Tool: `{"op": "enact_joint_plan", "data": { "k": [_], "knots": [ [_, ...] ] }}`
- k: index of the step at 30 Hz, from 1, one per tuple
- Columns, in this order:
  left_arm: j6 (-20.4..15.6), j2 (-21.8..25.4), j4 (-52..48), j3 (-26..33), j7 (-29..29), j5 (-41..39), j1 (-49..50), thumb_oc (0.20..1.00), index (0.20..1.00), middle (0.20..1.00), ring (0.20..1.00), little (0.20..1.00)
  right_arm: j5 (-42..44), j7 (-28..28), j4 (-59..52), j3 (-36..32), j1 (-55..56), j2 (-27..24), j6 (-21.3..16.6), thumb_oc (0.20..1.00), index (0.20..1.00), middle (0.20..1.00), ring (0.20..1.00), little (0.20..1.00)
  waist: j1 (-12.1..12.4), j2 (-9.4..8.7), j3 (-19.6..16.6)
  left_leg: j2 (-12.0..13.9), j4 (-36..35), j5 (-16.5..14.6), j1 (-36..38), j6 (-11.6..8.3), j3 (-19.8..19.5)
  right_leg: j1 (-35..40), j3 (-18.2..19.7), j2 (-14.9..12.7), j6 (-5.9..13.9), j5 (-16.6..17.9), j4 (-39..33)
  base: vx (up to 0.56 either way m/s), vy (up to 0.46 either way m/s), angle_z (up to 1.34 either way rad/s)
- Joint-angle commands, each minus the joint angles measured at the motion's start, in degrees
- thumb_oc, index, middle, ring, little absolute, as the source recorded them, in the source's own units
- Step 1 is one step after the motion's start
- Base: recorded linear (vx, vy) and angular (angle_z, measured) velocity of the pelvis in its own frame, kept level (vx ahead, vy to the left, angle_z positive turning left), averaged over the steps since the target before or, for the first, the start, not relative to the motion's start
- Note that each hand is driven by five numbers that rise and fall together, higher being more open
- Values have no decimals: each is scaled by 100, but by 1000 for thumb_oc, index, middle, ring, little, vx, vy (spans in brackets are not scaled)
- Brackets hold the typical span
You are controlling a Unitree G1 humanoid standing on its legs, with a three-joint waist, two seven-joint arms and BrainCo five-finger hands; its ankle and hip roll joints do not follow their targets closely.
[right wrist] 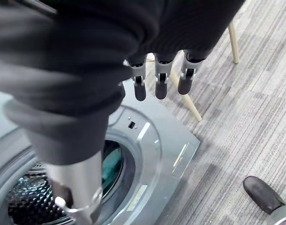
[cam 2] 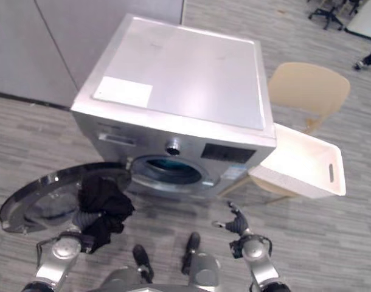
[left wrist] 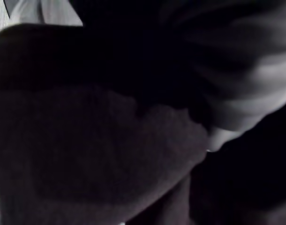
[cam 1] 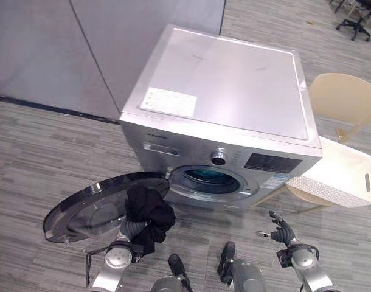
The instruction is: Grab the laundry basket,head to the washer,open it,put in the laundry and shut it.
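Note:
The silver washer stands in front of me with its round door swung wide open to the left. Something teal lies inside the drum. My left hand is raised before the door and grips a bunched black garment, which hangs over the wrist; the same dark cloth covers the left wrist view. My right hand hovers open and empty to the right of the drum opening, fingers straight. The white laundry basket rests on a beige chair right of the washer.
A grey partition wall runs behind and left of the washer. Black office chairs stand far back on the right. The chair's wooden legs reach the floor close to the washer's right corner.

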Motion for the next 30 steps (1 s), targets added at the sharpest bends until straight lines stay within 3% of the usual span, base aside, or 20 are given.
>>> {"op": "enact_joint_plan", "data": {
  "k": [1, 2, 3, 4, 5, 6, 7, 9, 10, 12, 15, 20, 21, 25, 28, 29, 30],
  "knots": [
    [-290, -54, -439, 81, 23, 49, 26, 200, 200, 200, 200, 200, 79, -110, -118, -195, -77, -211, -180, 1000, 1000, 1000, 1000, 1000, 41, 74, -248, 300, 1269, -958, 37, -203, -721, 312, 501, 572, 20, -188, -456, 106, -104, 19],
    [-290, -54, -440, 81, 23, 49, 26, 200, 200, 200, 200, 200, 79, -110, -117, -195, -76, -211, -180, 1000, 1000, 1000, 1000, 1000, 42, 77, -247, 303, 1275, -962, 36, -204, -720, 314, 500, 575, 19, -186, -460, 155, -207, 1],
    [-272, -125, -444, 121, 2, -85, 48, 200, 200, 200, 200, 200, 212, -122, -174, -240, -27, -227, -186, 1000, 1000, 1000, 1000, 1000, 26, 66, -250, 501, 1920, -961, -112, -294, -715, 481, 614, 678, -102, -194, -619, 97, -154, -13],
    [-272, -126, -443, 120, 1, -88, 47, 200, 200, 200, 200, 200, 215, -121, -180, -241, -23, -231, -183, 1000, 1000, 1000, 1000, 1000, 30, 78, -248, 530, 1978, -985, -136, -308, -719, 486, 613, 698, -113, -191, -631, 131, -237, -21],
    [-301, -205, -375, 106, 97, -243, -20, 200, 200, 200, 200, 200, 317, -146, -187, -197, -88, -305, -218, 1000, 1000, 1000, 1000, 1000, 114, 116, -157, 629, 2512, -759, -427, -416, -1083, 569, 755, 851, -240, -271, -676, 37, -99, -13],
    [-303, -242, -347, 82, 136, -311, -64, 200, 200, 200, 200, 200, 327, -151, -192, -199, -111, -338, -207, 1000, 1000, 1000, 1000, 1000, 156, 135, -124, 589, 2519, -736, -565, -433, -1351, 600, 807, 900, -286, -319, -686, 38, -94, -29],
    [-305, -245, -342, 78, 137, -312, -71, 200, 200, 200, 200, 200, 327, -150, -192, -203, -112, -340, -206, 1000, 1000, 1000, 1000, 1000, 150, 139, -124, 590, 2525, -738, -573, -434, -1360, 598, 799, 899, -288, -323, -685, 22, -24, -57],
    [-313, -291, -304, 48, 188, -380, -161, 200, 200, 200, 200, 200, 339, -170, -171, -174, -191, -410, -226, 1000, 1000, 1000, 1000, 1000, 206, 71, -58, 380, 2219, -739, -869, -337, -1774, 582, 918, 883, -314, -286, -727, -38, -11, -68],
    [-321, -279, -275, -3, 239, -422, -280, 200, 200, 200, 200, 200, 349, -223, -107, -150, -285, -465, -228, 1000, 1000, 1000, 1000, 1000, 238, 69, 56, 357, 1871, -502, -1100, -420, -2057, 563, 1057, 930, -297, -292, -703, -73, 21, -52],
    [-348, -238, -241, -17, 309, -474, -403, 200, 200, 200, 200, 200, 377, -276, -57, -104, -354, -494, -241, 1000, 1000, 1000, 1000, 1000, 288, 81, 179, 319, 1600, -247, -1256, -503, -2191, 497, 1178, 1012, -293, -306, -643, -33, 35, -41],
    [-355, -254, -228, -4, 340, -546, -435, 200, 200, 200, 200, 200, 370, -302, -28, -64, -414, -492, -248, 1000, 1000, 1000, 1000, 1000, 282, 107, 218, 370, 1335, -181, -1154, -521, -2156, 394, 1295, 1082, -270, -328, -570, -57, 45, -56],
    [-421, -218, -318, -88, 538, -849, -745, 200, 200, 200, 200, 200, 501, -474, -120, -21, -674, -423, -242, 1000, 1000, 1000, 1000, 1000, 257, 54, 547, 358, 1794, -328, -1823, -359, -2045, -609, 1487, 978, -292, -233, 147, -163, 79, -44],
    [-470, -227, -401, -129, 626, -943, -932, 200, 200, 200, 200, 200, 621, -564, -126, -26, -785, -379, -257, 1000, 1000, 1000, 1000, 1000, 241, 67, 674, 350, 2290, -608, -2282, -315, -2021, -1127, 1542, 927, -266, -386, 610, -201, 117, -1],
    [-501, -263, -486, -196, 772, -1074, -1228, 200, 200, 200, 200, 200, 717, -682, -185, -26, -867, -350, -280, 1000, 1000, 1000, 1000, 1000, 196, 91, 697, 367, 2947, -802, -2986, -212, -1994, -1847, 1579, 821, -312, -532, 1162, -98, 58, -4],
    [-595, -399, -679, -305, 1048, -1317, -1763, 200, 200, 200, 200, 200, 798, -859, -390, 41, -1050, -319, -310, 1000, 1000, 1000, 1000, 1000, 99, 143, 842, 464, 3953, -1129, -3957, -67, -1931, -2877, 1688, 718, -389, -762, 2104, -112, 54, 5],
    [-597, -400, -673, -305, 1049, -1318, -1771, 200, 200, 200, 200, 200, 799, -860, -390, 39, -1055, -321, -308, 1000, 1000, 1000, 1000, 1000, 99, 149, 815, 472, 3996, -1149, -4014, -65, -1934, -2931, 1690, 719, -389, -778, 2139, -105, 53, -6],
    [-669, -451, -756, -327, 1249, -1445, -2141, 200, 200, 200, 200, 200, 832, -968, -519, 57, -1175, -261, -382, 1000, 1000, 1000, 1000, 1000, 28, 189, 862, 525, 4580, -1323, -4594, 5, -1922, -3549, 1809, 729, -426, -880, 2661, -95, 66, -9]
  ]
}}
